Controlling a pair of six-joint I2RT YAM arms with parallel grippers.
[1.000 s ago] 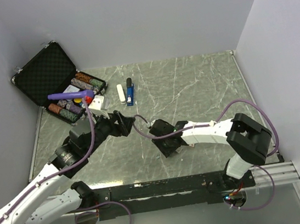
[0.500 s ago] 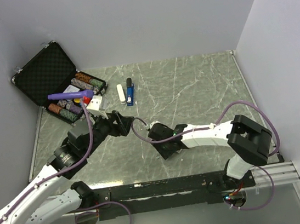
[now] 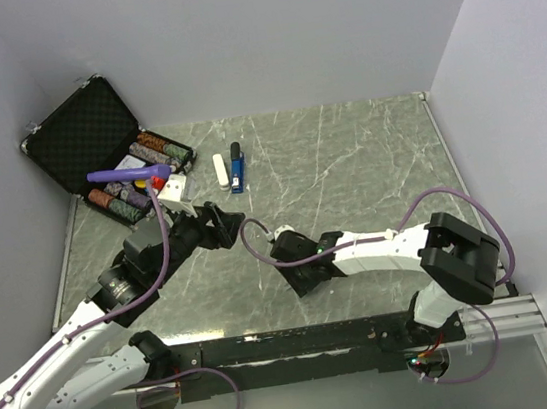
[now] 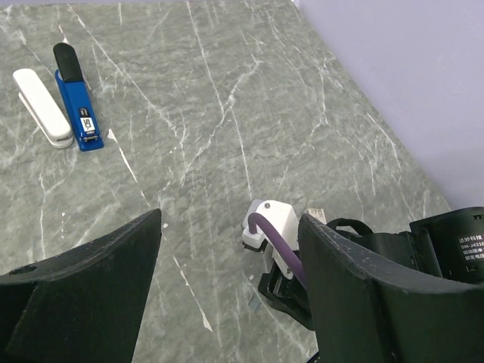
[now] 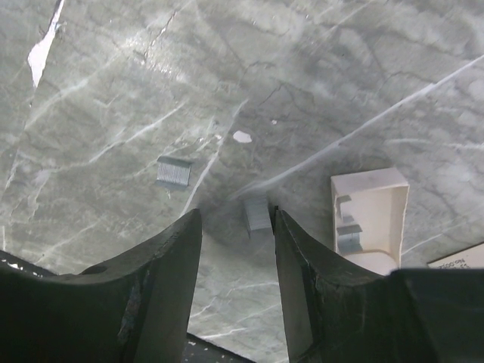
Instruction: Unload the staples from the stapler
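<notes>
The blue stapler (image 3: pixel 237 171) with a black top lies at the back of the table beside a white oblong bar (image 3: pixel 220 171); both show in the left wrist view, the stapler (image 4: pixel 76 100) and the bar (image 4: pixel 41 117). My left gripper (image 3: pixel 226 224) is open and empty, hovering well short of the stapler (image 4: pixel 231 295). My right gripper (image 3: pixel 306 271) is open and low over the table (image 5: pixel 236 219). A short strip of staples (image 5: pixel 257 214) lies between its fingertips, close to the right finger. Another strip (image 5: pixel 175 172) lies to the left.
A small white box (image 5: pixel 368 219) holding staples sits right of my right gripper. An open black case (image 3: pixel 93 137) of poker chips stands at the back left, with a purple tube (image 3: pixel 126 173) over it and a white card (image 3: pixel 178 187) nearby.
My right gripper has shifted slightly toward the near edge. The left arm has barely moved.
</notes>
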